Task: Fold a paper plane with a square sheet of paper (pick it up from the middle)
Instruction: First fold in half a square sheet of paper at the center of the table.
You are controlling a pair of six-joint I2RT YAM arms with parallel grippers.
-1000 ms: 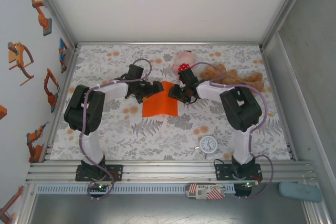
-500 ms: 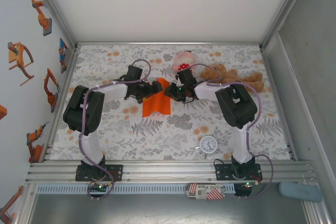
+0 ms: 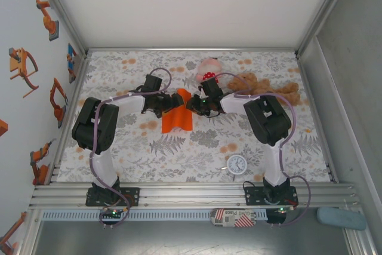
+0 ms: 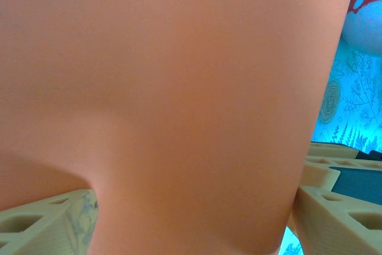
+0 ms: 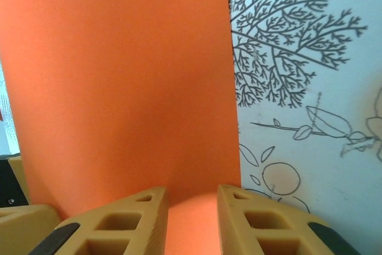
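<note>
Orange sheet [image 3: 177, 120] narrower than before

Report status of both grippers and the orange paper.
Left gripper open, fingers wide. Right gripper straddles the orange paper, grip unclear. Paper bowed, plush toy close behind.

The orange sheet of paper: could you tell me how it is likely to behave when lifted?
Probably floppy: the orange sheet of paper bows in a smooth curve across the left wrist view. Likely very light and easily creased, as its edge against the table shows no thickness.
</note>
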